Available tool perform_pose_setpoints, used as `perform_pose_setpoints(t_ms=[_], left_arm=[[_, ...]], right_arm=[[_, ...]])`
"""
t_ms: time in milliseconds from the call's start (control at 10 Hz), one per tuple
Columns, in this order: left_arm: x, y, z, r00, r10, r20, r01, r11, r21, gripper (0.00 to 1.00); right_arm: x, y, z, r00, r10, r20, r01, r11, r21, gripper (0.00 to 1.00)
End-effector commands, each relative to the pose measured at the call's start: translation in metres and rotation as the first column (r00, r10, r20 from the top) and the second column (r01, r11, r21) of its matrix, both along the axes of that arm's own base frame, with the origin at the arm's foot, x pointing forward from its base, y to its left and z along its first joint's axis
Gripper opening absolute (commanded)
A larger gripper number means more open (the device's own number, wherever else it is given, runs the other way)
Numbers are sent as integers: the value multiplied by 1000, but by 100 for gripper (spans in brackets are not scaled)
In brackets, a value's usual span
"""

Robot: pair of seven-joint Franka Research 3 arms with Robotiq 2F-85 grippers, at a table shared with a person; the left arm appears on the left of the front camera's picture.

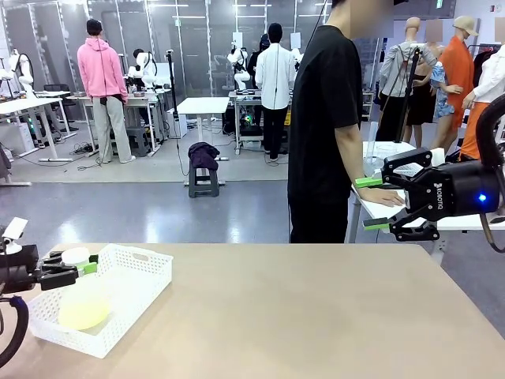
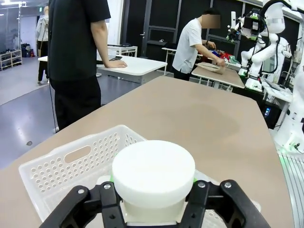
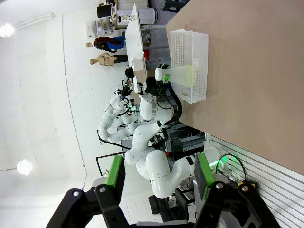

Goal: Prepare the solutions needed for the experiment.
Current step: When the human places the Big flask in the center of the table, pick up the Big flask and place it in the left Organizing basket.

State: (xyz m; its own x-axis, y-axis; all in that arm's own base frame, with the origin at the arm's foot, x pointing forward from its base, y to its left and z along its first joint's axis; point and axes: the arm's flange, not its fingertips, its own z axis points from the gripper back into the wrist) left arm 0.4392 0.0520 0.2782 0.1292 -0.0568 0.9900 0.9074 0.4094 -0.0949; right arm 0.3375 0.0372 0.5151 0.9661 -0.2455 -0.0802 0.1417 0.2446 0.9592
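At the table's (image 1: 316, 308) near left, a white perforated basket (image 1: 134, 300) holds a frosted flask (image 1: 83, 304) with the shallow yellow-green solutions (image 1: 85, 312). The flask's white cap (image 2: 153, 173) is flanked by the left gripper (image 1: 85, 268); whether its jaws grip cannot be told. At right, the right gripper (image 1: 377, 203) is held raised, jaws parted and empty.

My basket (image 1: 130, 278) is white plastic with a perforated grid of small holes. The flask (image 1: 84, 304) in it is frosted white, tinted pale yellow-green by the solutions (image 1: 83, 310), under a plain white cap (image 2: 153, 173). My grippers are black with green pads (image 1: 368, 182); the table (image 1: 316, 316) is matte tan.
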Motion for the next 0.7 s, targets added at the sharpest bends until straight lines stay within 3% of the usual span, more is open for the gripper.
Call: perform_pose_setpoints(t_ms=[0,300,600], left_arm=[[-6,-2,3,1000,14,5,-14,1000,25,67],[-14,2,9,999,28,16,-29,999,43,97],[-26,9,25,999,54,0,-54,994,99,100]], right_arm=[[1,0,1,1000,1,9,-1,1000,15,74],[1,0,1,1000,1,9,-1,1000,15,74],[1,0,1,1000,1,9,-1,1000,15,74]])
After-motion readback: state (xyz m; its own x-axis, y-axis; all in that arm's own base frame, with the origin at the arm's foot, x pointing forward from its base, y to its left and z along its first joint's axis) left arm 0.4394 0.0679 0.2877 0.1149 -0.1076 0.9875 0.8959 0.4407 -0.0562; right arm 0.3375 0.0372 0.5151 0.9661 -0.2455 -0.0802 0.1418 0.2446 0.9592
